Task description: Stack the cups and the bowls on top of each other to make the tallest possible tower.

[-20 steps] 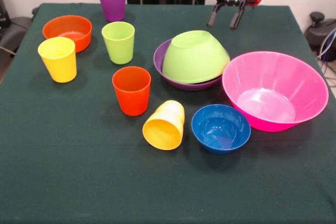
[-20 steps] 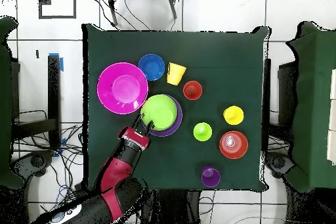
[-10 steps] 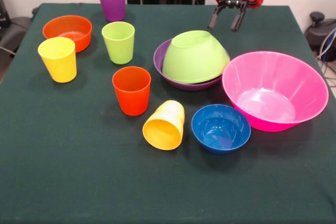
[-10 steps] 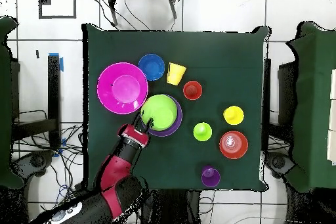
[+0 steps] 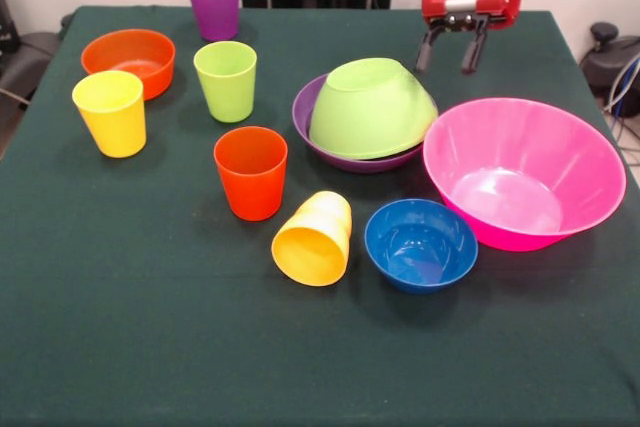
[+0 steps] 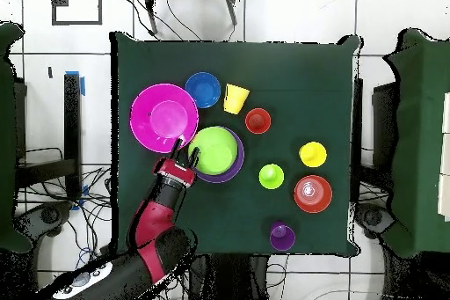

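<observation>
Your hand (image 5: 451, 57) hangs released above the counter (image 5: 150, 347), its two dark fingers (image 5: 427, 50) spread apart and gripping nothing. In the front view you see it behind the gap between the green bowl (image 5: 371, 107) and the pink bowl (image 5: 523, 171); from overhead it sits at the pink bowl's rim, just beside the green one.

The green bowl lies upside down and tilted inside the purple bowl (image 5: 304, 112), whose rim shows around it. The big pink bowl stands upright beside them, and the blue bowl (image 5: 420, 244) stands upright in front, close to the pink one. The orange bowl (image 5: 128, 59) sits well apart at the other side.

You have five cups. The purple cup (image 5: 213, 4), green cup (image 5: 226, 80), yellow cup (image 5: 110, 112) and red cup (image 5: 250, 172) stand upright, each apart from the others. The yellow-orange cup (image 5: 314, 238) lies on its side between the red cup and the blue bowl, its mouth facing the front camera.
</observation>
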Tool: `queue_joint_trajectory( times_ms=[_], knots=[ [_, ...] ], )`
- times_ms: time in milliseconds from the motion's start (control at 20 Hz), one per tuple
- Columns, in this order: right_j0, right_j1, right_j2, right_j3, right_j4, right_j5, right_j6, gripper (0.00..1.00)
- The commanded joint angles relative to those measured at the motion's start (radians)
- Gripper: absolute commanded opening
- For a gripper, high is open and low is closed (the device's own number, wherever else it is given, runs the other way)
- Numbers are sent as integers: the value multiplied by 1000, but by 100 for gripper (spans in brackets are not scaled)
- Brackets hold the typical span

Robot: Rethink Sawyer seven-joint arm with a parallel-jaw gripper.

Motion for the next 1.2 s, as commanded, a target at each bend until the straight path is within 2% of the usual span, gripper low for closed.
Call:
queue_joint_trajectory(
  times_ms=[50, 750, 1200],
  knots=[
    [-34, 52, 100, -138, 31, -34, -31, 100],
    [-77, 108, 109, -156, 39, -140, -42, 100],
    [-67, 144, 117, -152, 78, -177, -50, 100]
  ],
)
